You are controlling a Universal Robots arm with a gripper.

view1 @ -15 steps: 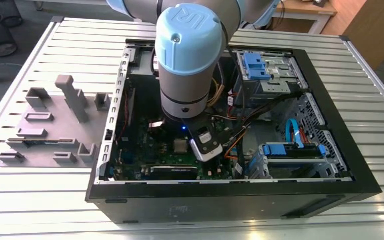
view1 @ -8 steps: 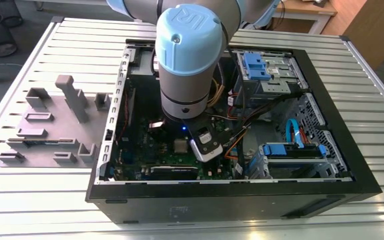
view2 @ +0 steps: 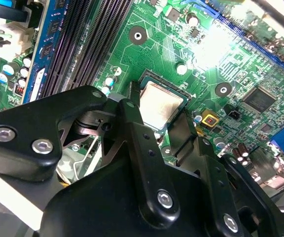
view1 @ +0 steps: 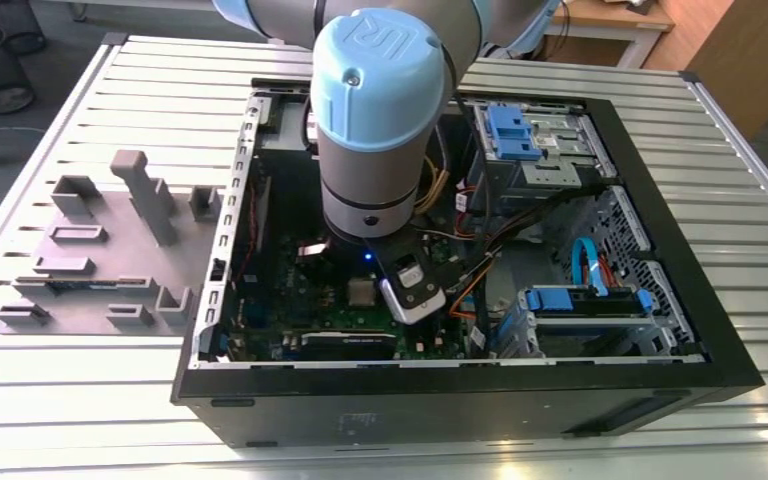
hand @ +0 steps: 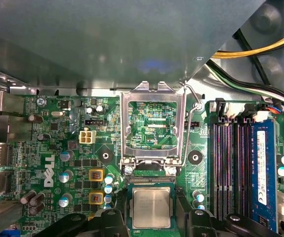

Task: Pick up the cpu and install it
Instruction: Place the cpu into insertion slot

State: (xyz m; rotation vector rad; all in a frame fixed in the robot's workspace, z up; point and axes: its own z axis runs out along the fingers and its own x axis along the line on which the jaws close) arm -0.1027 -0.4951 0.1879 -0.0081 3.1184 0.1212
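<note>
So, case: open computer case (view1: 651,215) lying on the slatted worktop (view1: 758,270), holding the motherboard (hand: 58,143).
Socket: socket (view2: 154,75) on the motherboard, its load frame (hand: 152,98) swung up.
Cpu: cpu (hand: 152,207) sits in the socket opening, metal top up.
Jaws: gripper (hand: 152,211) has its jaws closed against two opposite edges of the cpu.
Worktop: lilac-grey holder blocks (view1: 104,250) beside the case.

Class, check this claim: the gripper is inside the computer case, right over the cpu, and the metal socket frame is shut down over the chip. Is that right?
No. The first wrist view shows the socket frame swung open, lying beside the cpu, whose metal top is bare. The rest stands: the gripper is inside the computer case, right over the cpu.
</note>
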